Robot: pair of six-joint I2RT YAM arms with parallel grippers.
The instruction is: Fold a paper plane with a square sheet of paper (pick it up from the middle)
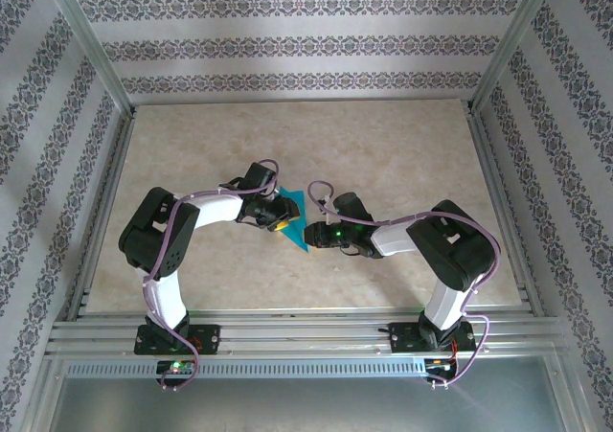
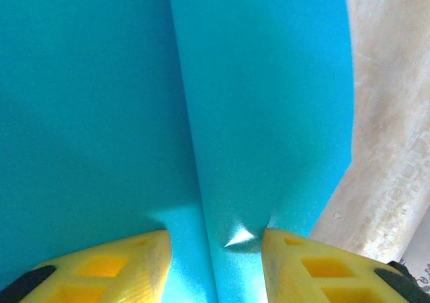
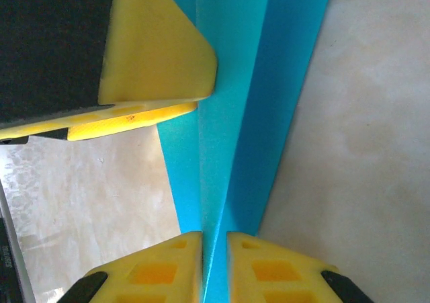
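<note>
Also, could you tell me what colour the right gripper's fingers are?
Yellow plastic fingers, pinching the thin teal-blue paper; clearest in the right wrist view.

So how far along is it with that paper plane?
Partway. Done: the blue paper already has a long crease and folded layers. In hand: the right fingers pinch the fold, while the left fingers straddle it, apart. Still to do: no finished plane shows yet, so more folds seem needed.
</note>
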